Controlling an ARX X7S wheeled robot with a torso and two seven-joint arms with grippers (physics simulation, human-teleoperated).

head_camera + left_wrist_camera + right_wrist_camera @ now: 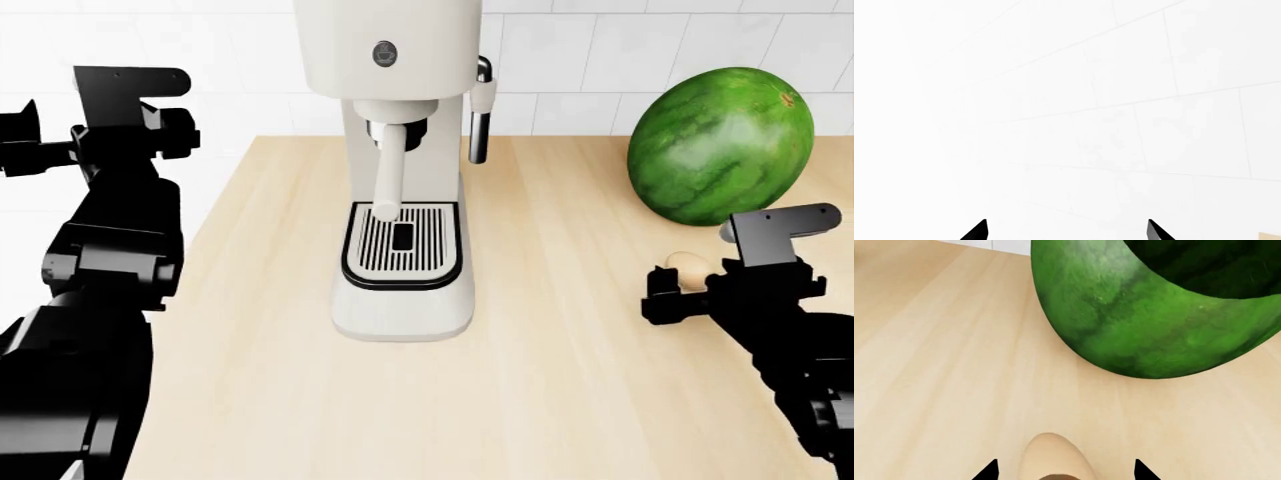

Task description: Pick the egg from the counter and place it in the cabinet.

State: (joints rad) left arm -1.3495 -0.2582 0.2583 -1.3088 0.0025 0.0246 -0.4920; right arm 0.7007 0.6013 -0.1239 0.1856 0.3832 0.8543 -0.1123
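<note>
The egg (686,266) is a small pale tan oval lying on the light-wood counter (561,380), just in front of the big green watermelon (721,146). My right gripper (683,290) hovers right over it. In the right wrist view the egg (1054,457) lies between the two black fingertips (989,471), which stand apart on either side of it without touching. My right gripper (1063,471) is open. My left gripper (1067,230) is open and empty, facing a white tiled wall. In the head view the left arm (120,150) is raised at the counter's left edge.
A cream espresso machine (400,170) stands at the middle back of the counter. The watermelon (1167,305) sits close behind the egg. A white tiled wall (587,60) runs behind the counter. The cabinet is out of view.
</note>
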